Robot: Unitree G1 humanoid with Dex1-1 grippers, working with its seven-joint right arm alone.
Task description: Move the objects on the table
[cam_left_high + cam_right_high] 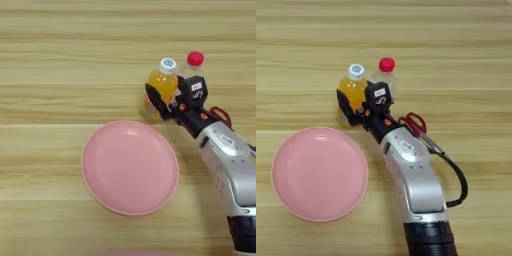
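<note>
End effector: two black fingers of the right end effector (169, 98) stand spread on either side of the orange bottle (162, 85) — one finger on its left flank, the other, bearing a white label, on its right; whether they press the plastic or only bracket it cannot be told
Arm: a silver forearm (411, 177) rises from the bottom edge, smooth and rounded, with a black cable looping off its right side
Orange bottle: small, upright, translucent plastic filled with orange drink, white cap with a blue mark
Clear bottle: the red-capped bottle (385, 74) stands just beside the orange one, behind and to its right, taller, see-through
Plate: a round pink plate (130, 167) with a shallow raised rim lies near the bottles, toward the robot and to its left, with nothing on it
Scissors: red handles (415, 122) show beside the forearm, partly hidden
Surface: light yellowish wood (50, 60) with long horizontal grain stripes
Progress: judged early — both bottles are close together; the grasp on the orange one looks just set up, and moving both remains
</note>
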